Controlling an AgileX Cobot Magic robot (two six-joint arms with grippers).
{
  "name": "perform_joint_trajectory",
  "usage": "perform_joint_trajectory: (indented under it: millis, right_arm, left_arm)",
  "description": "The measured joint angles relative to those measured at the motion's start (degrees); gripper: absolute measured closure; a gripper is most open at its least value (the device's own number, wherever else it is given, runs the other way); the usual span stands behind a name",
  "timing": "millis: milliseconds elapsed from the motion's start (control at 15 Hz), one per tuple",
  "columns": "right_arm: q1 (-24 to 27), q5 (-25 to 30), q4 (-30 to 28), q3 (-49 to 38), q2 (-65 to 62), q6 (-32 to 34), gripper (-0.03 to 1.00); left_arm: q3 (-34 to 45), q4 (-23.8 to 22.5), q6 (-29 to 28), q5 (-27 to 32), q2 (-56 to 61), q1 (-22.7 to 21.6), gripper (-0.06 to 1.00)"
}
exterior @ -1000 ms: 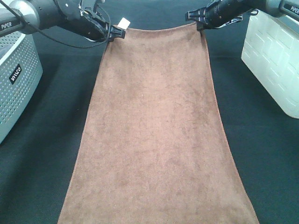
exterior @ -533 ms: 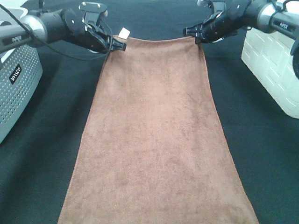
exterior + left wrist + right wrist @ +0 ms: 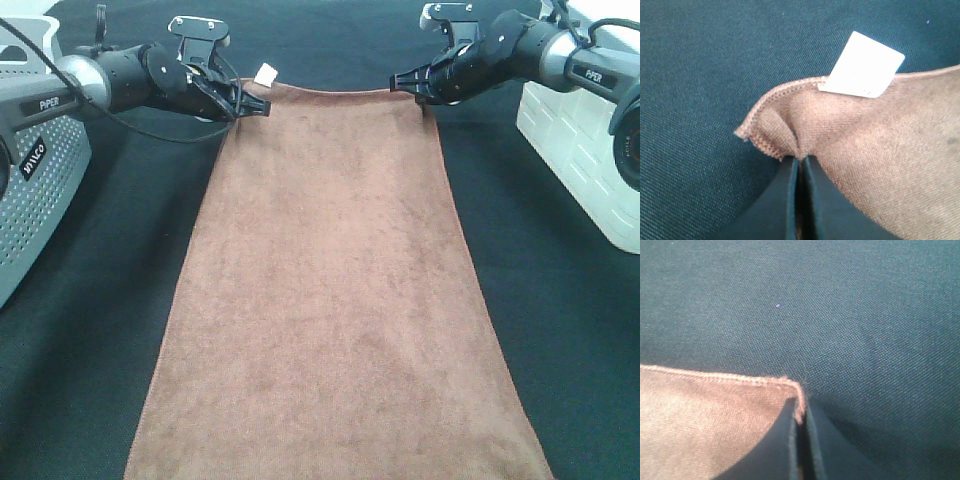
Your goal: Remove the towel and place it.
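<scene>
Dark tabletop (image 3: 110,330), bare margins flanking the towel (image 3: 330,300).
Far towel corners clamped in the left gripper (image 3: 262,106) and right gripper (image 3: 398,82); grey basket (image 3: 30,190) well left.

Left gripper (image 3: 800,162) clamped tight on corner of brown towel (image 3: 890,150), dark jaws pressed together with hemmed fabric bunched and folded between them. Corner flap pokes out toward 9 o'clock of the jaws, stitched edge curled. White tag (image 3: 862,65) sits on towel hem at about 1 o'clock from the grip, tilted. Dark teal cloth surface (image 3: 705,65) all around behind.
</scene>
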State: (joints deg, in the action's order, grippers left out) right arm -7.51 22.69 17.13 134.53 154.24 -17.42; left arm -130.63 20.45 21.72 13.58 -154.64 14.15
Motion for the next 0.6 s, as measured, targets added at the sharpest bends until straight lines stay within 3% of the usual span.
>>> perform_joint_trajectory:
  millis: [400,533,600]
  right_arm:
    - [0.0,-2.12,0.63,0.0,2.01,0.0,0.91]
    - [0.0,-3.9,0.8,0.0,2.52,0.0,0.82]
    - [0.0,-4.01,0.8,0.0,2.69,0.0,0.72]
  left_arm:
    - [0.0,0.06,0.0,-3.95,-3.38,0.06,0.86]
    - [0.0,0.06,0.0,-5.5,-4.18,0.06,0.79]
    - [0.0,0.06,0.0,-6.99,-4.47,0.06,0.72]
